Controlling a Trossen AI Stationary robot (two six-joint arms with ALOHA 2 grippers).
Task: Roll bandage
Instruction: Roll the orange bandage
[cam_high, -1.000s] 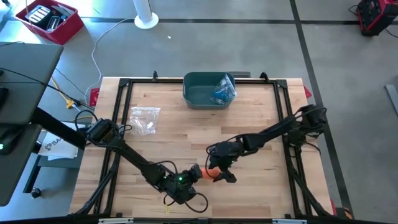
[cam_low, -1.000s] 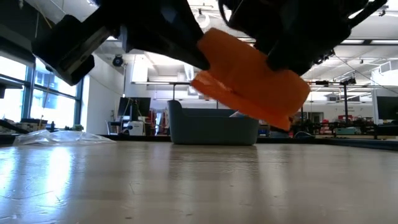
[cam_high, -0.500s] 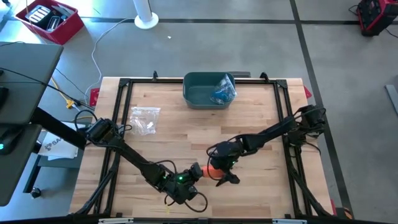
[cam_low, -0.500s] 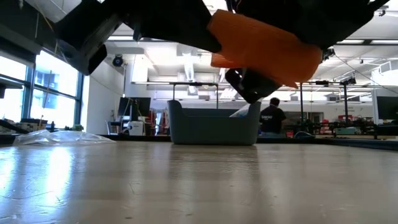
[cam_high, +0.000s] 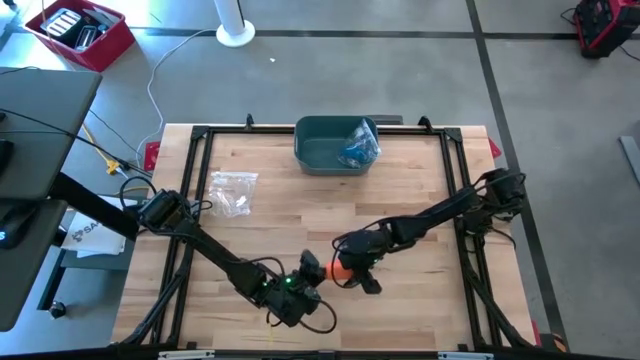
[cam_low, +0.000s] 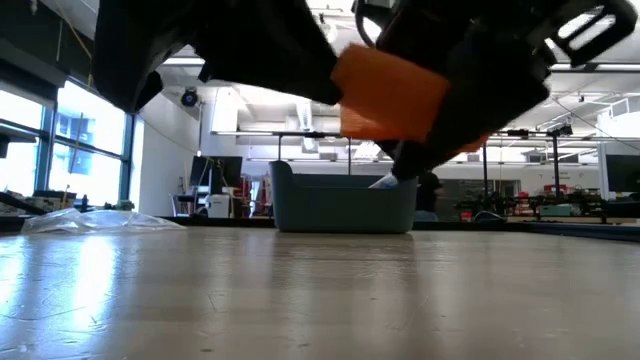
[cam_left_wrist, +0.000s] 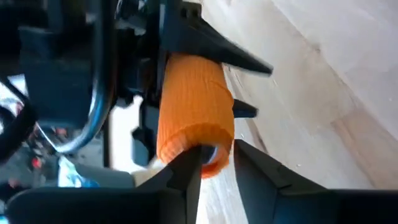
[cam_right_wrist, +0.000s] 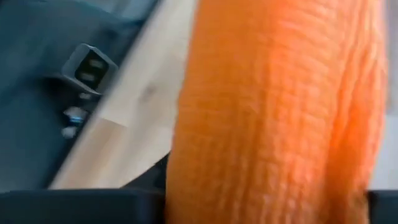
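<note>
Writing: none legible on any item.
Bandage (cam_high: 340, 269): an orange roll, raised above the counter (cam_high: 280, 215), well in front of the teal bin (cam_high: 335, 145).
Right gripper (cam_high: 355, 272): fingers clamped across the roll; half a second earlier they stood wider.
Left gripper (cam_high: 310, 270): fingers parted slightly at the roll's end, grip released since the earlier frame.

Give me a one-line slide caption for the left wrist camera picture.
Orange bandage roll held above the wooden table, the left gripper at one end.
</note>
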